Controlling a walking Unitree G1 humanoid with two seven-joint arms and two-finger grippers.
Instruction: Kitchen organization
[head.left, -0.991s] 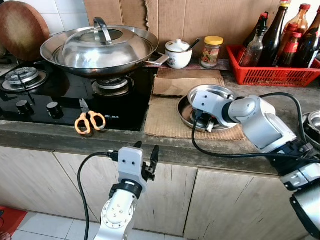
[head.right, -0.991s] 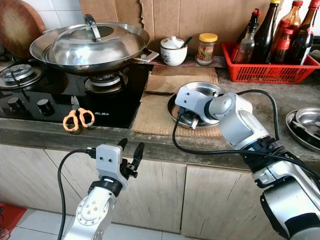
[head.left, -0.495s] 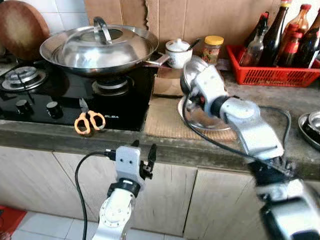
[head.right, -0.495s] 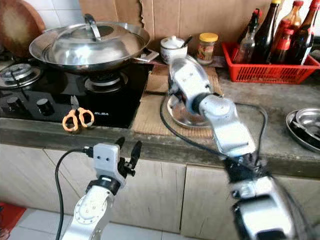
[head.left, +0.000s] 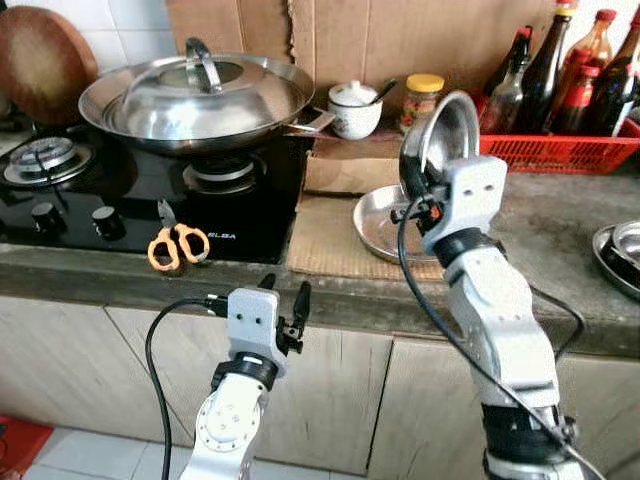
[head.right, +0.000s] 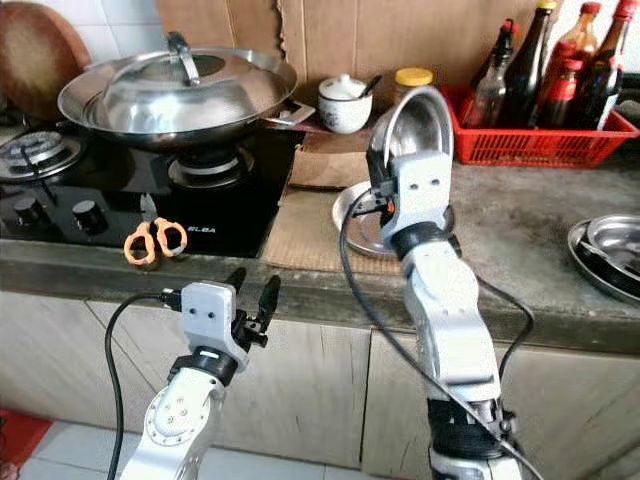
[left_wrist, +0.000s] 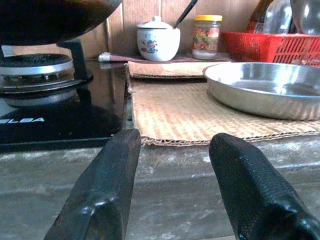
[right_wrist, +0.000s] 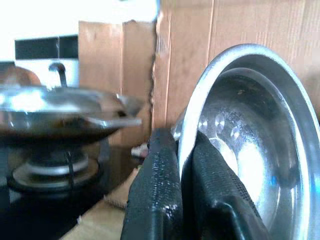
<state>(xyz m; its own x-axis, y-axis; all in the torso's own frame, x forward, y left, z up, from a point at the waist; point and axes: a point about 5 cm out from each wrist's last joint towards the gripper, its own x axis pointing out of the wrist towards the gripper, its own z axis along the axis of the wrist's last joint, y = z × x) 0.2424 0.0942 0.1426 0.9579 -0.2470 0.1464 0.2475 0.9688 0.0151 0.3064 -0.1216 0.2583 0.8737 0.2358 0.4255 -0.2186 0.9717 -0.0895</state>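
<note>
One gripper (right_wrist: 182, 195) clamping bowl (right_wrist: 250, 150) rim

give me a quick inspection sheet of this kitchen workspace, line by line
surface: grey stone counter with a cardboard sheet and a black gas hob.
job's things: steel dish held up on edge by its rim; steel plate lying on the cardboard sheet.
clutter: lidded wok on a burner, orange scissors on the hob, white jar, yellow-lidded jar, red basket of bottles, more steel dishes at far right.
grippers: right tool shut on the dish rim; left tool open, in front of the counter edge.
cables: black cable looping off each wrist.
surroundings: cardboard against the wall, wooden cabinet doors below.
</note>
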